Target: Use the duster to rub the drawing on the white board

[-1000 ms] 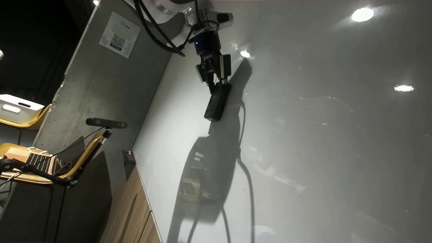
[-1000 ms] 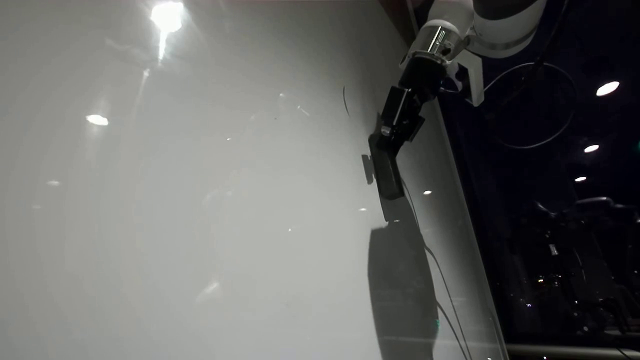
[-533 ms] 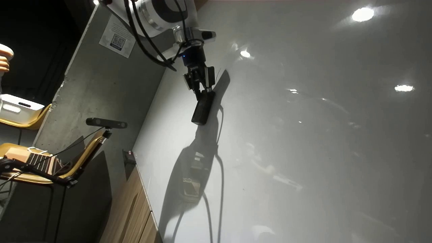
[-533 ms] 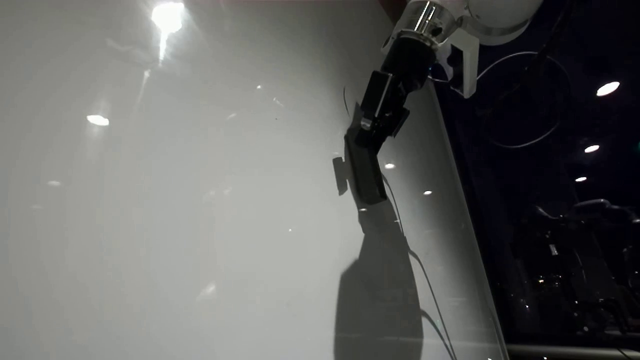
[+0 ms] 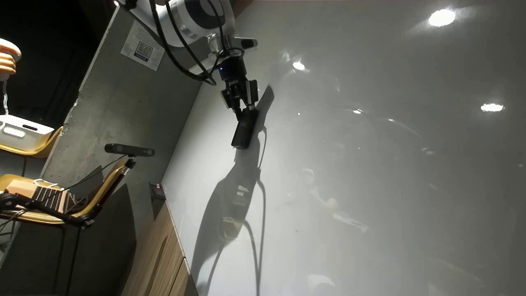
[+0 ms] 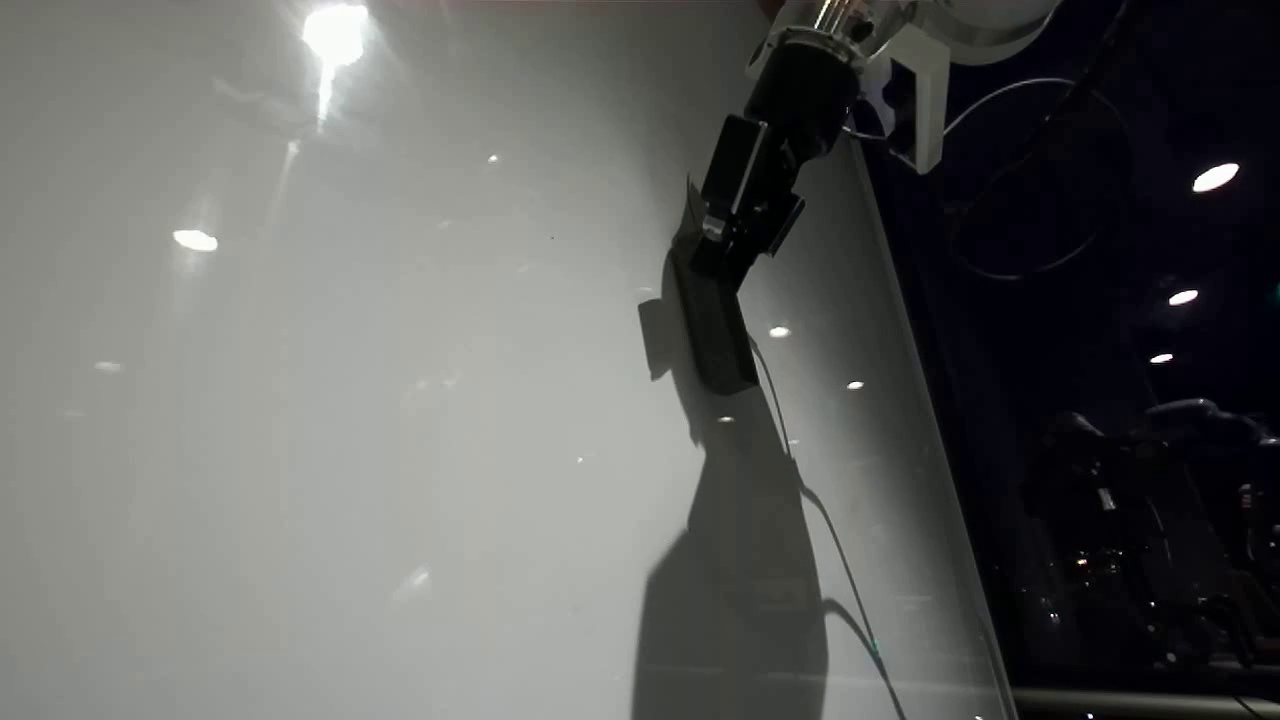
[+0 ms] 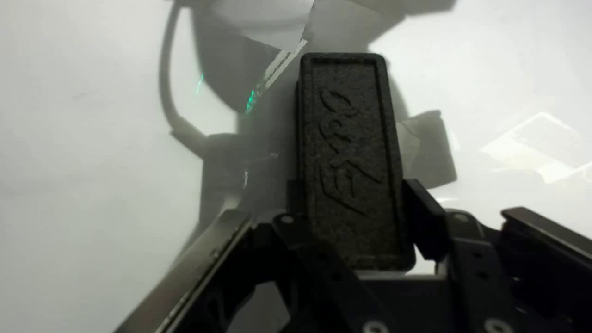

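Okay, pincer [image 7: 355,203]: part-spread, we're gripping duster [image 7: 344,134]
White board [image 6: 350,490], in an exterior view: broad room left of pincer
Board edge [image 6: 933,420], same view: right of pincer

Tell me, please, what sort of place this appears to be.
Probably an office or lab: there is a large white board, a laptop on a yellow chair, and a notice with a QR code on the grey wall.

Dark duster [image 7: 347,148], white board [image 7: 101,222] behind.
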`<act>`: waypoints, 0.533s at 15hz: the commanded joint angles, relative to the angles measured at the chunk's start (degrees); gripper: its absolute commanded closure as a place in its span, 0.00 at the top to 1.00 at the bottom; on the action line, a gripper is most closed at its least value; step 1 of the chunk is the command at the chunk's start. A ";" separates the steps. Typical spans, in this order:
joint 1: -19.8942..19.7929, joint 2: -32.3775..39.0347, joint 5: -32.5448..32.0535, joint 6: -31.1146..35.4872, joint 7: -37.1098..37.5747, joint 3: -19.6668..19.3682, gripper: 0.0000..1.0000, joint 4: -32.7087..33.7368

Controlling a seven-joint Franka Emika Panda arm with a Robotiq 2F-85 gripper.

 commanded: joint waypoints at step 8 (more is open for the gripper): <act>-0.34 9.29 -3.52 -6.23 -0.99 -0.63 0.29 20.86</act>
